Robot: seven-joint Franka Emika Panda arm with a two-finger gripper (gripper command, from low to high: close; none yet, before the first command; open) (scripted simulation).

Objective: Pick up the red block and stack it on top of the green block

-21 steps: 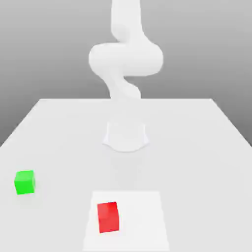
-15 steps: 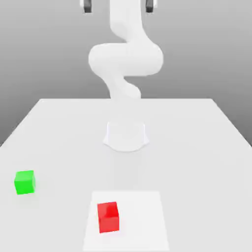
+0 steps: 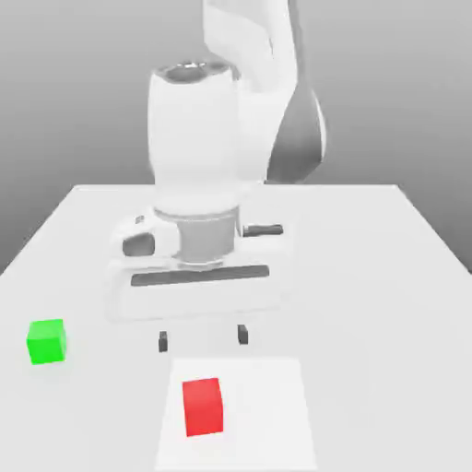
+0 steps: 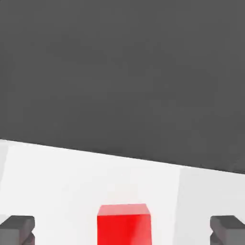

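The red block (image 3: 204, 406) rests on a paler square patch near the table's front edge. In the hand view the red block (image 4: 124, 224) sits between the two dark fingertips (image 4: 17, 228), which stand wide apart. My gripper (image 3: 203, 339) hangs open above and just behind the red block, touching nothing. The green block (image 3: 46, 341) sits on the table at the exterior view's left, well away from the gripper.
The white table (image 3: 369, 277) stretches back to the arm's base, and the arm's bulky white hand (image 3: 198, 267) looms over the middle. The pale square patch (image 3: 277, 415) lies under the red block. Beyond the far edge is a grey backdrop.
The arm has swung down and forward from a raised pose, bringing the hand and open fingers low over the table just behind the red block. Both blocks stay put.
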